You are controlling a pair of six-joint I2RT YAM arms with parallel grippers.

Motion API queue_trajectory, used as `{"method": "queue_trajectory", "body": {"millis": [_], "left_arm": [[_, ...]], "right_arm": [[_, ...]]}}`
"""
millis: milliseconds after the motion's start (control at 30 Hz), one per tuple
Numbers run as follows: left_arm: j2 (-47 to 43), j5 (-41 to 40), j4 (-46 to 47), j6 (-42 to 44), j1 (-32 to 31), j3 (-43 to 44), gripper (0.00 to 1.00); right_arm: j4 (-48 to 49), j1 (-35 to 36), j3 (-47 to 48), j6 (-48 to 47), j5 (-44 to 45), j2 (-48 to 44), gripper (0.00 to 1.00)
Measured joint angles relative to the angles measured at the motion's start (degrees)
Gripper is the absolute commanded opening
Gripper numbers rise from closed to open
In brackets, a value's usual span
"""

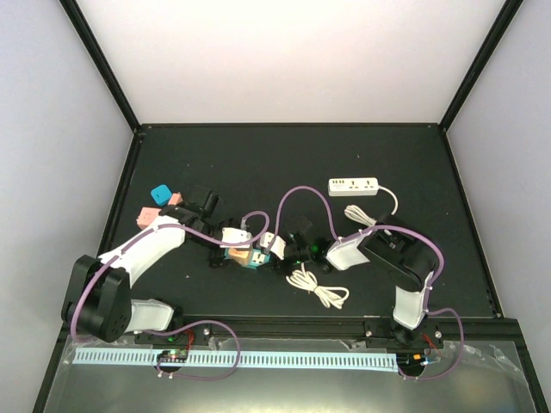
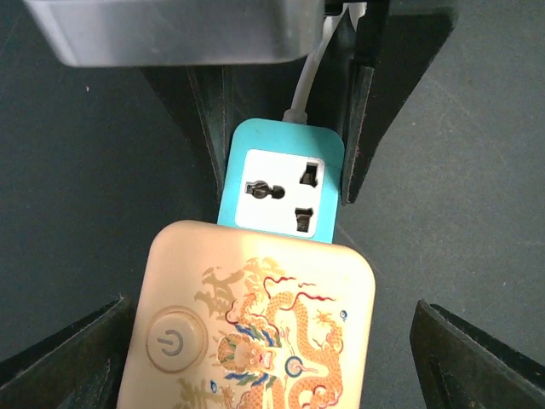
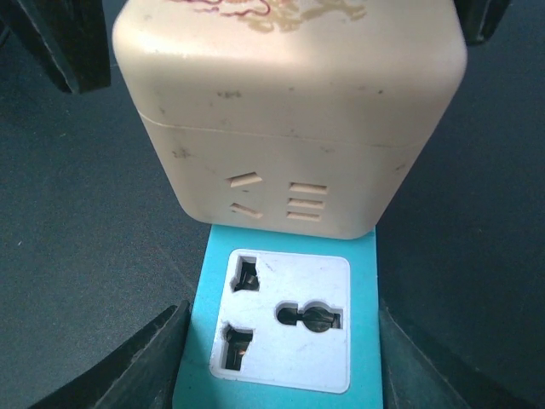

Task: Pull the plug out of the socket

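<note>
Near the worktop's (image 1: 258, 163) middle, the right jaws are clamping the teal socket (image 2: 281, 183) while the left jaws are standing open around the stiff, smooth, probably light beige plug (image 3: 289, 111), best pinched across its flat sides

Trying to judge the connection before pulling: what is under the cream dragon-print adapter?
The teal socket block disappears at one end beneath the cream adapter; its white face with empty holes is visible. Any prongs and the joint itself are covered.
</note>
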Motion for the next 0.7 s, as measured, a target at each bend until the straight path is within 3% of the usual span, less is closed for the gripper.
{"method": "queue_trajectory", "body": {"millis": [400,700], "left_arm": [[0.6,-0.6,1.0,-1.9,-0.4,0.1,0.46],[-1.3,-1.4,-1.4,-2.6,-0.4,0.5,0.35]], "right_arm": [[-0.2,0.0,0.5,-1.1,-0.7,0.4,0.10],[-2.4,0.1,2.9,-1.6,-2.1,1.6,0.01]]}}
